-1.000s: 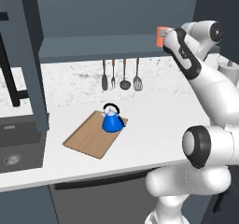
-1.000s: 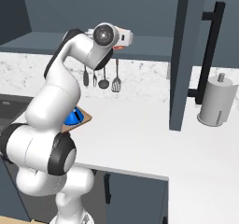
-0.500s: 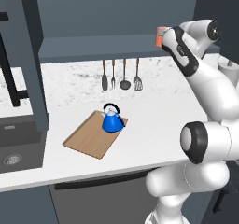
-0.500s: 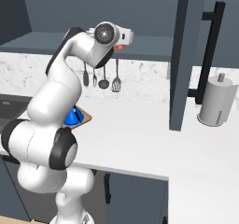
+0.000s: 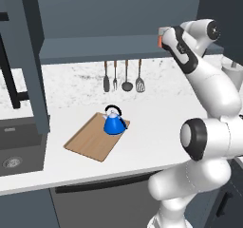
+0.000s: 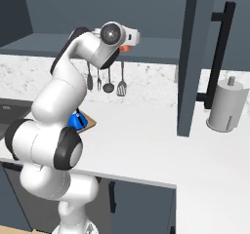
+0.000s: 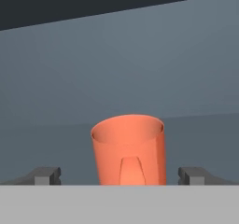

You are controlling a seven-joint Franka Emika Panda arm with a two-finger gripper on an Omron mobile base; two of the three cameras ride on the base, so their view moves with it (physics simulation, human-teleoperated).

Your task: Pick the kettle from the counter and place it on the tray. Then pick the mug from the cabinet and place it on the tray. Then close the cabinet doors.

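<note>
Orange mug [image 7: 128, 149] stands between the tool's [image 7: 120, 175] spread tips; an off-centre squeeze could tip it on the cabinet shelf [image 7: 196, 139].

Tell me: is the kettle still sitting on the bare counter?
No, the kettle stands on the tray.

Four dark metal utensils [image 5: 122, 76] hang on the speckled white backsplash [image 5: 76, 77]; a grey paper-towel roll [image 6: 225, 104] stands upright; dark lower cabinet fronts [image 6: 139, 206] sit beneath.
</note>
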